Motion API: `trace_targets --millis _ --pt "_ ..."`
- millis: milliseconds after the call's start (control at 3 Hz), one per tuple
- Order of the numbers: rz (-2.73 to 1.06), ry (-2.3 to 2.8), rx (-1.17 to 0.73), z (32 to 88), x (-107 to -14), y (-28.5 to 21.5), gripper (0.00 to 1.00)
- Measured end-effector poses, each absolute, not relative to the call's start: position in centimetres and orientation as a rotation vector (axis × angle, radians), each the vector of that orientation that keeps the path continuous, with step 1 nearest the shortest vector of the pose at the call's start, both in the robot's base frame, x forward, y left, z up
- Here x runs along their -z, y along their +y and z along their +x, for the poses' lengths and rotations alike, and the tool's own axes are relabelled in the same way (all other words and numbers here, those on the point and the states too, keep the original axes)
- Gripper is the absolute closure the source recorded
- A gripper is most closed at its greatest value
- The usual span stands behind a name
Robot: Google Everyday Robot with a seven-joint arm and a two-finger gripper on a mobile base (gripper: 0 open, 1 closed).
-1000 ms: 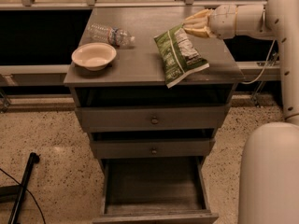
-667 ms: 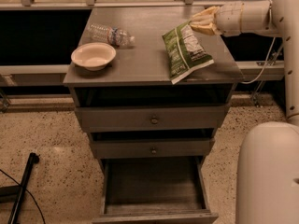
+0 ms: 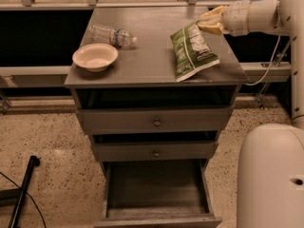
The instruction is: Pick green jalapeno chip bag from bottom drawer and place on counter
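Note:
The green jalapeno chip bag (image 3: 192,51) hangs tilted over the right side of the counter (image 3: 147,61), its lower corner reaching the front edge. My gripper (image 3: 205,25) comes in from the right at the back right of the counter and is opening at the bag's top end. The bottom drawer (image 3: 154,189) stands pulled open below, and its inside is bare.
A cream bowl (image 3: 95,57) and a clear water bottle (image 3: 111,34) lying on its side are on the counter's left half. Two shallower drawers (image 3: 154,121) with round knobs sit above the open one. My white base (image 3: 270,175) stands at the lower right. A black pole (image 3: 23,189) lies on the floor at left.
The gripper has carried the bag slightly right. The bag, earlier hanging tilted above the counter, still hangs there.

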State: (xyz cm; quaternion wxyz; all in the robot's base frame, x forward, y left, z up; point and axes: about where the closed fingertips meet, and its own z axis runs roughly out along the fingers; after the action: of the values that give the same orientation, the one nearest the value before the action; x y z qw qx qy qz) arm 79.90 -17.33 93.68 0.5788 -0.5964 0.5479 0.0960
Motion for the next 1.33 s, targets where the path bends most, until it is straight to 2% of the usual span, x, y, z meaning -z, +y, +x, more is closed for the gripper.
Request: trace_targets --millis 333,667,1333 --pt "-1.395 1.281 -0.225 79.9 -93.7 -17.3 0.19" --pt "-1.395 1.281 -0.225 79.9 -93.7 -17.3 0.0" --pt "-1.472 1.333 -0.175 79.4 -92.9 -18.4 0.0"
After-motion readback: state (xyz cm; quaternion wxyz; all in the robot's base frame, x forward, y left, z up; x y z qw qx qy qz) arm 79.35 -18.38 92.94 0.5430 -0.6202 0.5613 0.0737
